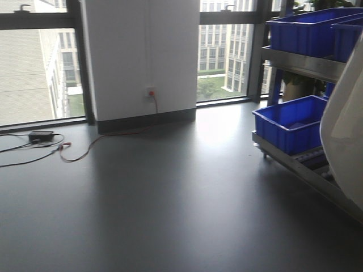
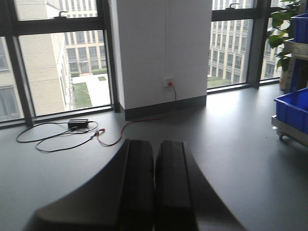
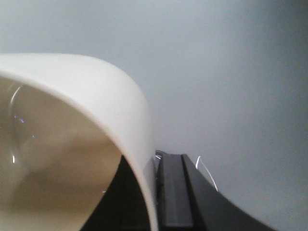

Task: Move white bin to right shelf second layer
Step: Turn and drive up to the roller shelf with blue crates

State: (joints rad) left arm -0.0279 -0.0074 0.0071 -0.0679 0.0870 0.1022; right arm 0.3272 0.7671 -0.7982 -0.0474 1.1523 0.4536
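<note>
Fingers [image 3: 174, 192] of right gripper [image 3: 154, 168] clamp white bin [image 3: 72, 144].

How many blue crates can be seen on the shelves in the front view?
3. Upper level: left crate and right crate. Lower level: one crate. The white bin covers part of that level, so more may be hidden.

bin [image 1: 343, 141]: far right, before shelf [image 1: 300, 63] | its wall: inside right tool [image 3: 153, 166] | crates [image 1: 286, 122]: on shelf levels | cable [image 1: 74, 152]: on floor [image 1: 170, 204], left
</note>
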